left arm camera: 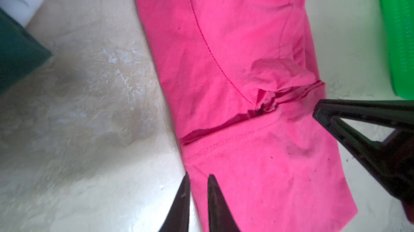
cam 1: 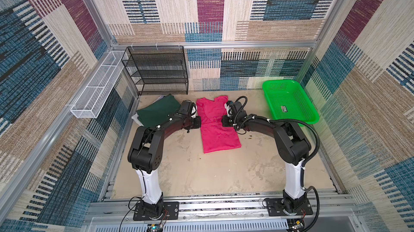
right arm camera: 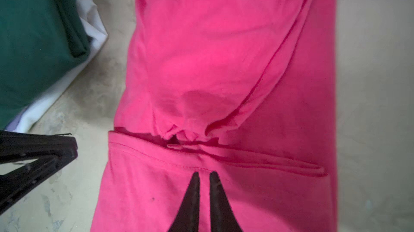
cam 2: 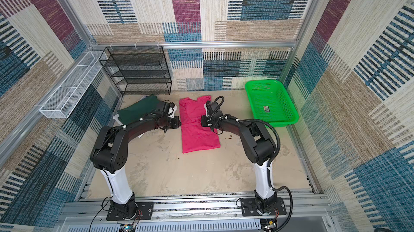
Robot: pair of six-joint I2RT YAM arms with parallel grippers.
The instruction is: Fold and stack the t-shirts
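"Surrounding the work, what do you record?" asks the chief.

"A black mesh shelf rack (cam 1: 156, 69) against the back wall, left of centre; a white wire trough (cam 1: 98, 89) fixed along the left wall; a bright green basket (cam 1: 280, 82) at the back right of the table (cam 1: 201, 170), well apart from the cloth; a small label (cam 1: 284, 108) lies on its floor. The right arm's cable (cam 1: 291, 121) crosses the basket's near rim in both top views; the left arm (cam 1: 165, 125) passes over the near corner of the dark green t-shirt (cam 1: 156, 111), which lies folded at the back left on white t-shirts (right arm camera: 94, 31)."

"And the pink t-shirt (cam 1: 218, 127)?"

"Flat on the table between the arms, folded into a long strip, neck end toward the back wall; the bottom hem (right arm camera: 156, 155) crosses it midway. The left gripper (left arm camera: 199, 176) stands at its left edge; the right gripper (right arm camera: 204, 173) at its right, over the cloth just short of that hem; both wrists hide part of the edges from above. Jaws on each: drawn nearly together, a thin slit between; whether cloth is nipped, I cannot tell."
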